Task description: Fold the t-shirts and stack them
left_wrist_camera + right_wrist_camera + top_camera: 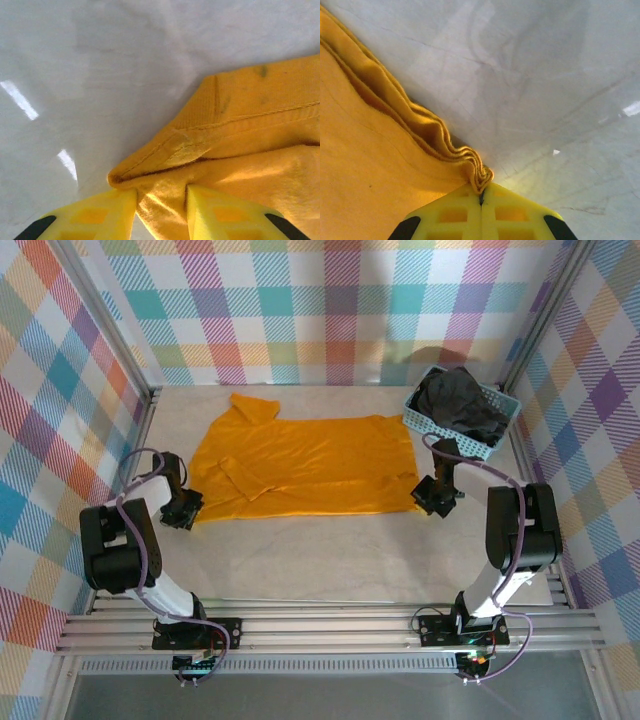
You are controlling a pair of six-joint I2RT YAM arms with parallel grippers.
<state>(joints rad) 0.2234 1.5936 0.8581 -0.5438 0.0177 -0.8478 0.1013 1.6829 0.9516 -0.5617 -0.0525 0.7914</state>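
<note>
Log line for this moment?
left tool: open, astride orange-yellow cloth t-shirt; right tool: shut on it; charcoal cloth t-shirt: in blue lattice basket

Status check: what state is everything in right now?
Orange shirt: spread out on the table.
Basket: upright, far right corner.
Black shirt: crumpled inside the basket.
Left gripper: fingers apart around orange shirt's corner, grip unclear.
Right gripper: shut on orange shirt's corner.

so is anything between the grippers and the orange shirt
Nothing visible. The right gripper is shut on the bunched near-right corner of the orange shirt, and the fingers of the left gripper straddle its near-left corner. The basket holding the black shirt sits at the far right, out of the way.
</note>
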